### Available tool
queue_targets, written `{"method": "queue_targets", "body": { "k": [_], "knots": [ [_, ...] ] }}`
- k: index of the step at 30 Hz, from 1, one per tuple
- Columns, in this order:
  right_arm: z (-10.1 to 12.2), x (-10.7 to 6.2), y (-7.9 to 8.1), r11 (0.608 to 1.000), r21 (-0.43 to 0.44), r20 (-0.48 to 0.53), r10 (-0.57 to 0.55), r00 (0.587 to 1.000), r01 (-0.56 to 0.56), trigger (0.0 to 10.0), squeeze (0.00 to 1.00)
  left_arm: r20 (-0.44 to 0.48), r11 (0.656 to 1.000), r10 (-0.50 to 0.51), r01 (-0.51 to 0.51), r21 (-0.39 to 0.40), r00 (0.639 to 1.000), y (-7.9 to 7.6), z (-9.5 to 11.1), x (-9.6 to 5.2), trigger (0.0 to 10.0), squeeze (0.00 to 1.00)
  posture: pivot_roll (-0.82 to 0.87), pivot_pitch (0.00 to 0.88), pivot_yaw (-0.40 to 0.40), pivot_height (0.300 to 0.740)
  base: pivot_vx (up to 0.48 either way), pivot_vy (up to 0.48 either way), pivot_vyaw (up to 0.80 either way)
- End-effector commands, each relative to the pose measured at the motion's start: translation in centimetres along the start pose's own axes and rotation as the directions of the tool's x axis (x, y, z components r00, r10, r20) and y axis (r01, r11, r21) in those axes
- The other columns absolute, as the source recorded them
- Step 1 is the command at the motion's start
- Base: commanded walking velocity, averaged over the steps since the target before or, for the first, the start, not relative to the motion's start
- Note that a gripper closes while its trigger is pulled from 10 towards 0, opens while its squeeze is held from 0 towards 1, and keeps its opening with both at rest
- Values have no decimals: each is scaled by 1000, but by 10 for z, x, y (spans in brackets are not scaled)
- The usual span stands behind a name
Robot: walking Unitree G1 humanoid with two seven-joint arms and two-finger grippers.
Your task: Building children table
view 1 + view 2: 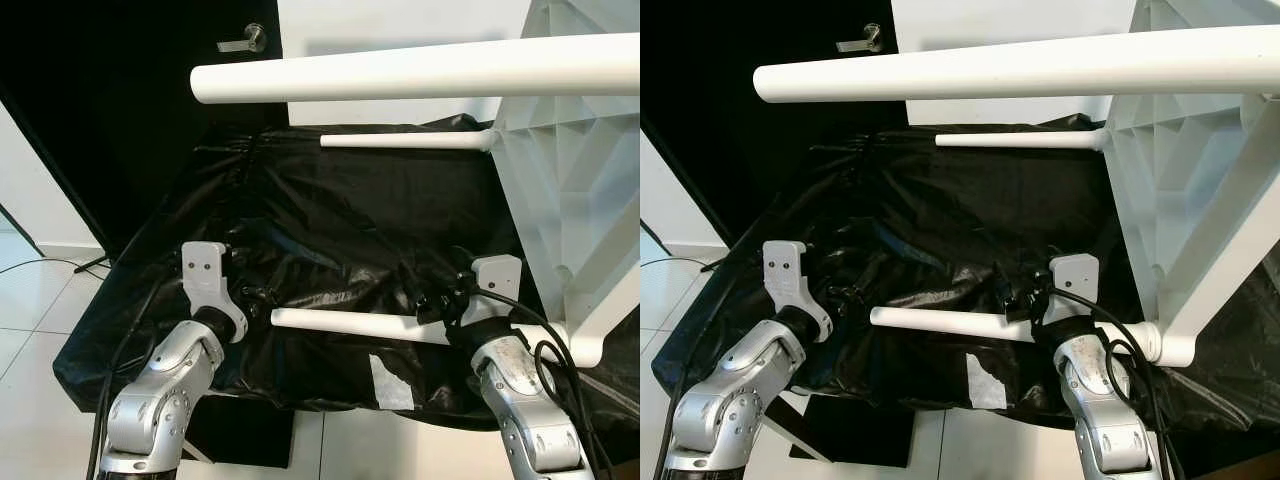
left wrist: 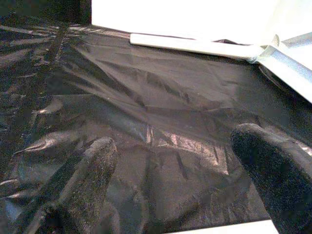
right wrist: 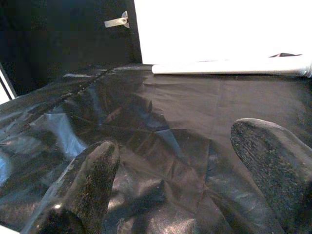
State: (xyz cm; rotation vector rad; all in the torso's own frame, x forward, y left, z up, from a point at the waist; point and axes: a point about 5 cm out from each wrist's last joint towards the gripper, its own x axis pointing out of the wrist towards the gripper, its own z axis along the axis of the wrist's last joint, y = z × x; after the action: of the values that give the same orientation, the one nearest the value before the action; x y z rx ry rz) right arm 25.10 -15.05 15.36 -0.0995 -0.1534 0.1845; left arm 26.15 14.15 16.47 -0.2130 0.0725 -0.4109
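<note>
Three white legs (image 1: 360, 325) on tabletop (image 1: 570, 190) | left gripper (image 2: 175, 180) spread | right gripper (image 3: 180, 180) spread

We see the white table top (image 1: 570, 170) cut off at the head view's right edge, its upper leg (image 1: 420, 70) running out with it. Beside the table top, the nearest leg (image 1: 350, 325) has part of its middle hidden behind the right gripper (image 1: 432, 300).
</note>
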Motion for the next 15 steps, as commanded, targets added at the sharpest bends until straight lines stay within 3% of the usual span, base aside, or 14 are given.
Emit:
{"method": "queue_targets", "body": {
  "k": [1,15],
  "knots": [
    [1,-2,-2,1000,-10,2,-10,1000,10,10000,0,-3,1000,-11,11,2,1000,-1,2,-1,10000,0,-13,0,37,740,-266,0,0],
    [1,-1,-2,1000,-12,4,-9,1000,9,10000,0,-9,1000,-18,18,2,1000,-2,2,1,10000,0,-11,0,37,740,-267,0,0]
  ]
}}
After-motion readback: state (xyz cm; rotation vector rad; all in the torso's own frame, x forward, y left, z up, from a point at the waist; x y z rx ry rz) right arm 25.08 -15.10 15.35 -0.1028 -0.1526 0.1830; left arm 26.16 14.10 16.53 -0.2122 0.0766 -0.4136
